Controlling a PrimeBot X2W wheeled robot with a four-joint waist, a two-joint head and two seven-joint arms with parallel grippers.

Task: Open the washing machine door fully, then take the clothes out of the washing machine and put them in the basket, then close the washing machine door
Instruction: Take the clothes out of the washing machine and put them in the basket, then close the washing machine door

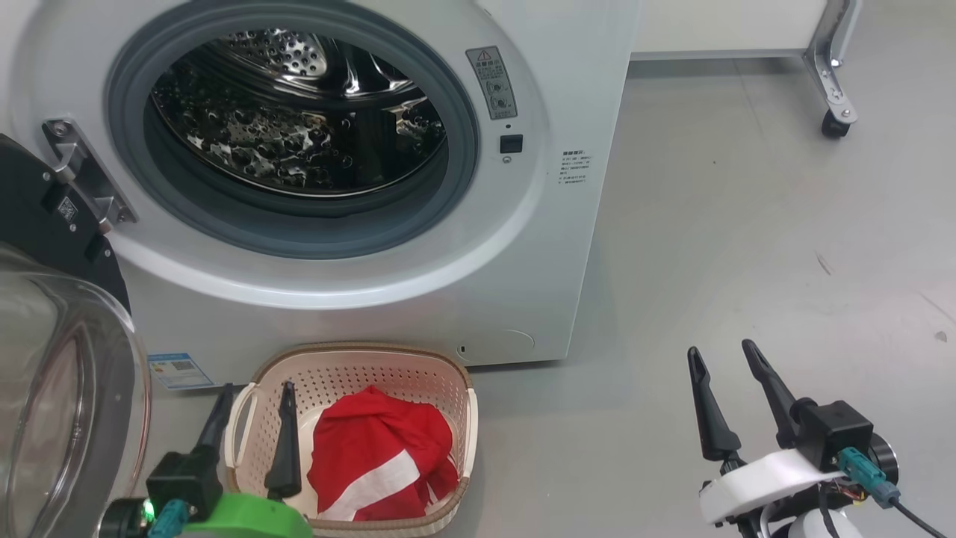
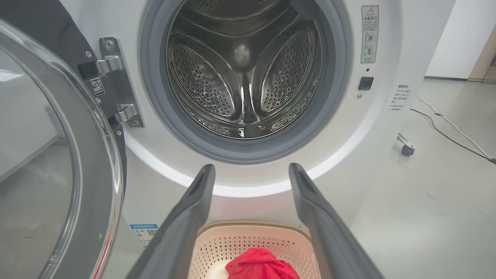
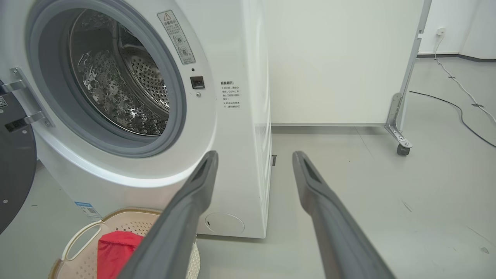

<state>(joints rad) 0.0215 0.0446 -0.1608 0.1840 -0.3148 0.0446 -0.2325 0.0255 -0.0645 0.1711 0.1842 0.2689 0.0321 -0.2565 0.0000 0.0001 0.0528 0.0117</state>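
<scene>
The big white front-loading washing machine point(image 1: 523, 284) stands with its large round black-rimmed door point(image 1: 45, 224) swung wide to the left on a metal hinge point(image 1: 86, 175), the door's bulging clear glass bowl point(image 1: 67, 388) facing the camera at the head view's left edge. Inside the grey rubber gasket point(image 1: 463, 149), the perforated steel drum point(image 1: 299, 127) gleams through the opening. The bright red clothes with broad white stripes point(image 1: 381, 456) lie bunched in the small cream perforated plastic basket with a brown woven-look rim point(image 1: 358, 350), which sits on the grey floor point(image 1: 747, 261) just in front of the machine's base, below the opening. The left gripper point(image 1: 255, 388) hangs at the basket's left end, fingers spread and gripping nothing, one outside the side handle and one over the basket's interior, beside the cloth. The right gripper point(image 1: 721, 350) hovers over bare floor to the machine's right, well apart from the basket, its fingers likewise spread and empty.
</scene>
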